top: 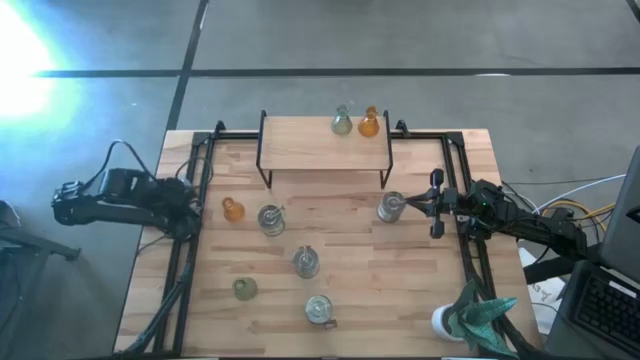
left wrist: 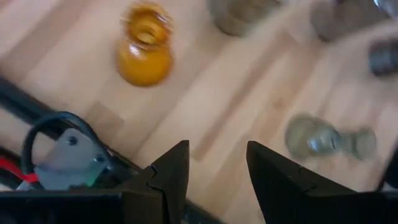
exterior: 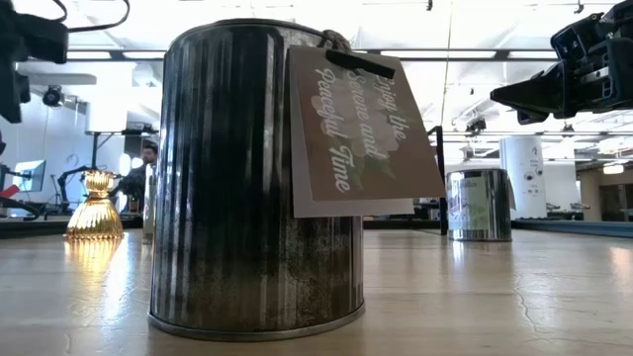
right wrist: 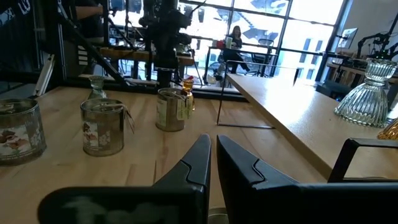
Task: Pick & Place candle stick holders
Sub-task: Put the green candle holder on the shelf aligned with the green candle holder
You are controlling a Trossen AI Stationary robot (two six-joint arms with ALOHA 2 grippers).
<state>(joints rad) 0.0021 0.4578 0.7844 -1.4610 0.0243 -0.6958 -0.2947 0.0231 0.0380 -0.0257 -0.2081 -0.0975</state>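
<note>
A pale wooden table [top: 330, 290] stands on a grey concrete floor, with a small raised shelf [top: 322, 145] at its far edge. Two candle stick holders already sit on that shelf: a pale green bulb [top: 342, 122] and an amber bulb [top: 369, 123] side by side.

Two more remain on the tabletop. An amber holder [top: 232, 209] and a silvery jar [top: 270, 218] sit at the left, another jar [top: 390, 207] at the right, a third jar [top: 306, 262] near the middle, then a green bulb [top: 245, 289] and a fourth jar [top: 319, 309] toward the near edge. A teal spiky object [top: 478, 312] stands at the near right corner.

The left gripper [left wrist: 214, 177] hangs over the left edge, its jaws partly apart and empty, the amber holder just beyond it. The right gripper [right wrist: 212, 163] hovers close to the right-hand jar with jaws pressed together, holding nothing.

The risks, as I judge them: the amber bulb is small, round and glassy, so an off-centre pinch could squirt it sideways into the neighbouring jar. The right fingers, closed so near their jar, could knock it over if they come down without parting.
</note>
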